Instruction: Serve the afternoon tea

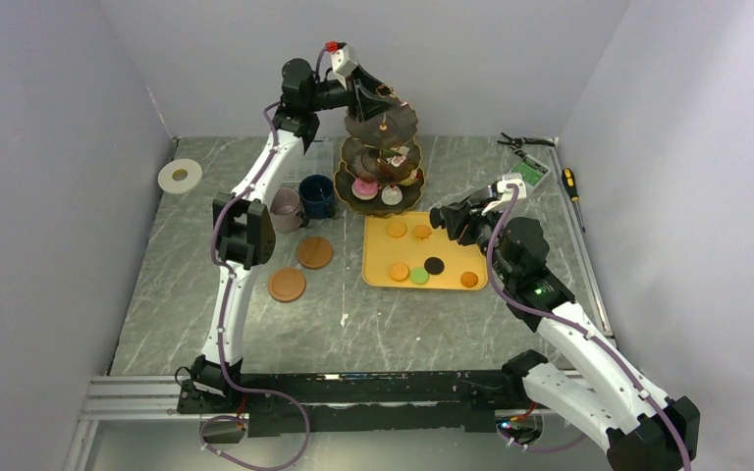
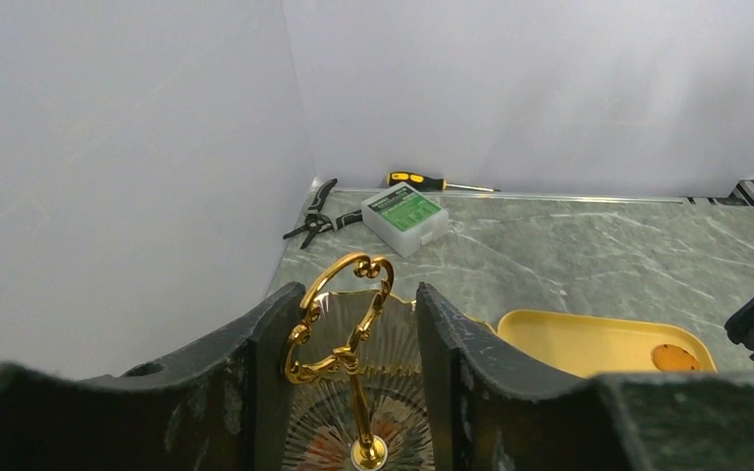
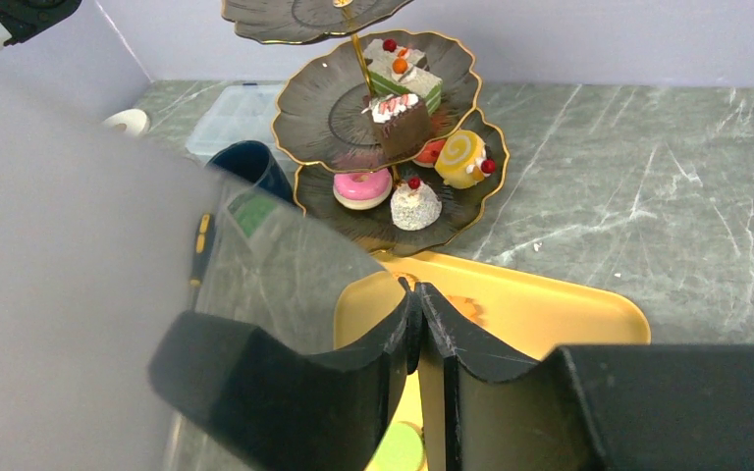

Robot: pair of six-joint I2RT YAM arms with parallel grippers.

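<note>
Grey marble table [image 1: 403, 329], white walls [image 1: 471, 59]. At the back: one stand [image 1: 398, 126], two mugs [image 1: 316, 196], two coasters [image 1: 314, 252]. One tray [image 1: 378, 250] holds four orange macarons [image 1: 397, 228]. Left pincer [image 2: 355, 289] is spread around the stand's handle [image 2: 353, 258]; right pincer [image 3: 417, 289] is partly open.

Readable text: none is showing in any view.

Item: box [image 2: 407, 218], sitting near the far wall. It is carrying a green label [image 2: 404, 209] on its lid, with rows of pale print. In the left wrist view the print is appearing too small and blurred to read. In the top view the label is showing only as a green patch.
</note>
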